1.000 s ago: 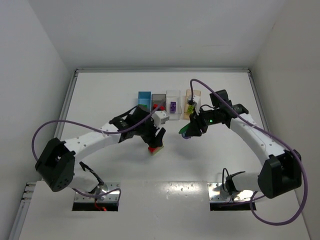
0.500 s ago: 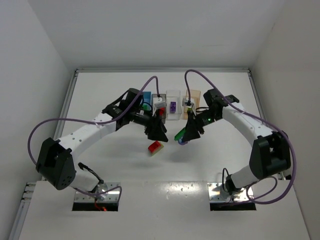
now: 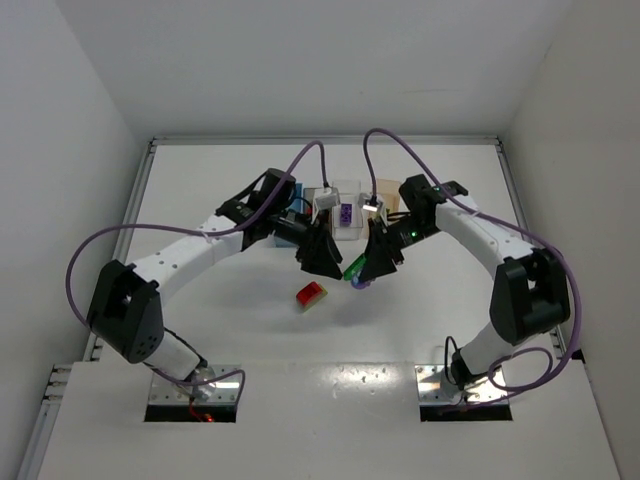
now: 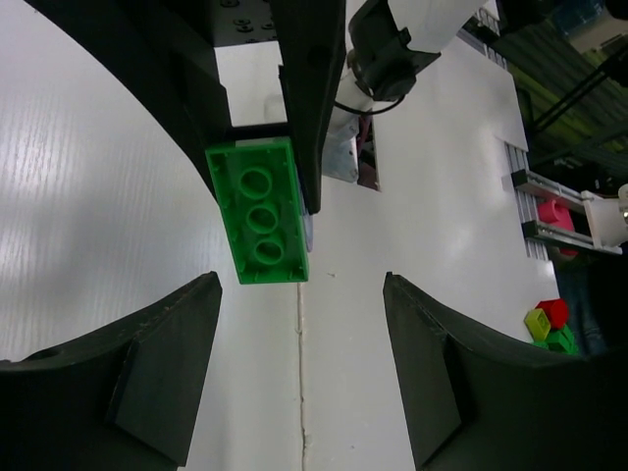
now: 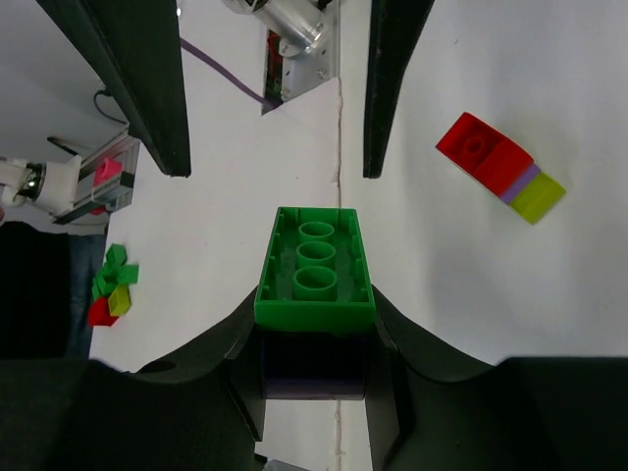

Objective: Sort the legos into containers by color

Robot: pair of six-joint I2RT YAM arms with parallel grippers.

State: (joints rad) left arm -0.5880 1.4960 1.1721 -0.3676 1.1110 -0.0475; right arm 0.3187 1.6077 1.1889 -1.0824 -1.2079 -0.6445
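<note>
Mid-counter, just short of the bins at the far edge: left gripper has left the red/purple/lime stack it was over a second ago and swung toward the far edge. That stack now lies alone on the counter, on the near-edge side of both grippers. Left jaws are spread wide with nothing between them. Right gripper has come in from the right-edge side and now sits almost tip to tip with the left, clamped on a green/purple stack, green part outermost. Both arms reach forward with elbows out toward the side edges and wrists angled inward and down. Clear bin, holding a purple brick, sits just behind the grippers
</note>
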